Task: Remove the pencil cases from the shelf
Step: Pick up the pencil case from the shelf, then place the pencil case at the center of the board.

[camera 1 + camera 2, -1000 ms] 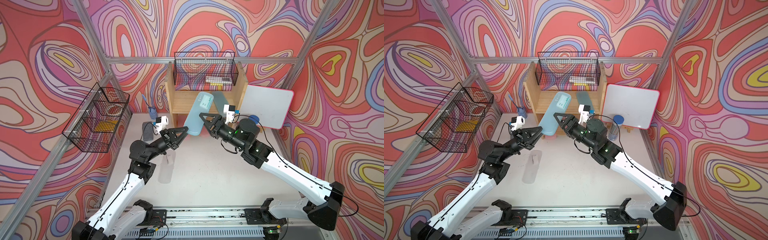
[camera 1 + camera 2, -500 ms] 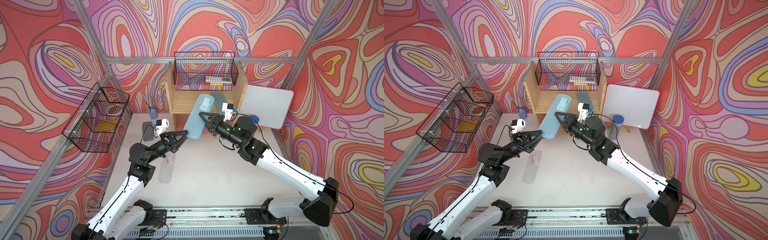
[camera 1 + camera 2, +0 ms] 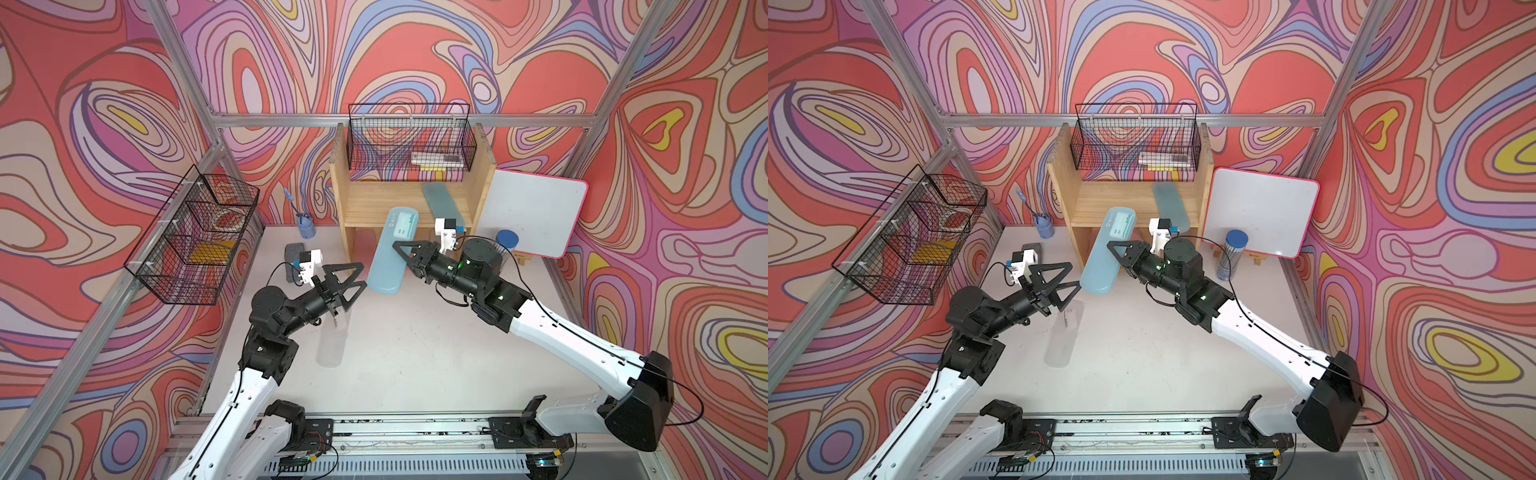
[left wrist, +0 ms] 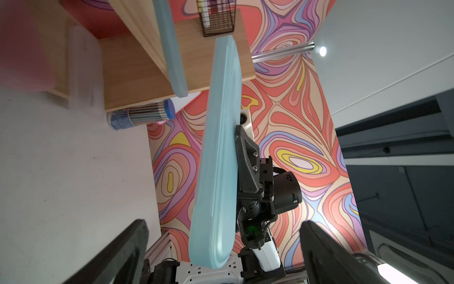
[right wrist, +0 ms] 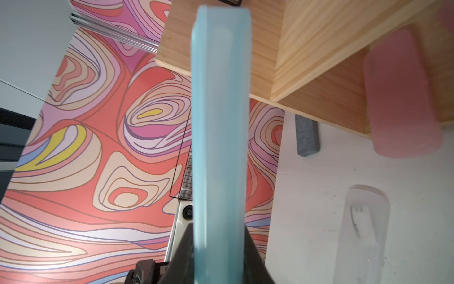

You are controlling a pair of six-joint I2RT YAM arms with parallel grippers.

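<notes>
Your right jaws pinch the teal case (image 3: 388,253) | left jaws spread at its 8 o'clock

The shelf (image 3: 345,195) stands at the back of the table (image 3: 415,353), a wire basket (image 3: 409,141) above it. Right of it leans the whiteboard (image 3: 536,216), the pencil tube (image 3: 507,241) before that; left, the pen cup (image 3: 306,226), the eraser block (image 3: 293,257) before it. A shelved pencil case (image 3: 440,203) lies on the upper board; a raised pencil case (image 3: 386,266), in the right gripper (image 3: 399,253), before the shelf
</notes>
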